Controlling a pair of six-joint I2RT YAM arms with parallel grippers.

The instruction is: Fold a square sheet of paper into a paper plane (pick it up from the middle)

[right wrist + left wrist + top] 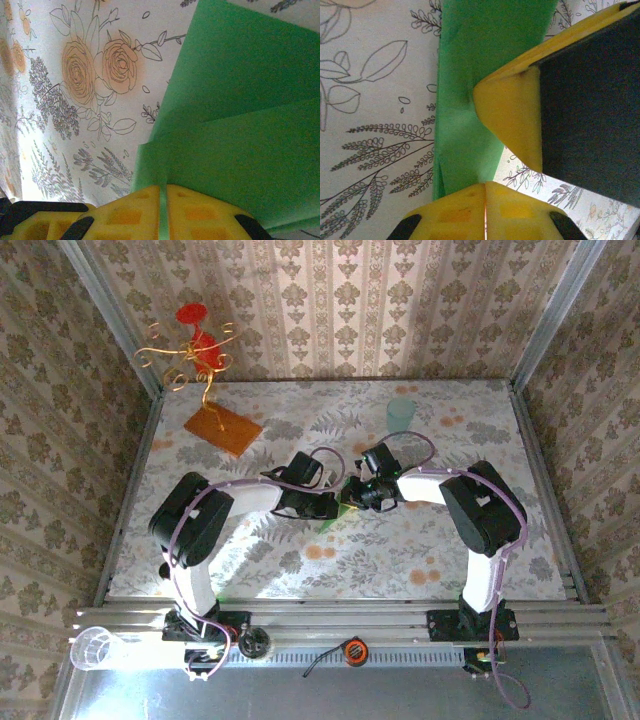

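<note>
Green paper plane (330, 522) mid-table, between both gripper tips.

Top view: small green sliver poking out below left gripper (338, 504) and right gripper (362, 494), tips almost meeting over it. Orange-brown board (222, 428) and teal cup (401, 412) well apart toward the back.
Left wrist view: paper plane (462, 100) seen as a long folded strip on flowered tablecloth (375, 100). Left gripper (485, 197) clenched tight at the strip's near end, no green in the seam, so cannot tell whether paper is pinched. Yellow finger (510, 115) of the right gripper pressing into the strip's side.
Right wrist view: paper plane (240, 125) broad, with layered folds and creases. Right gripper (163, 200) slightly open with a thin green line in the seam, at the paper's edge.
</note>
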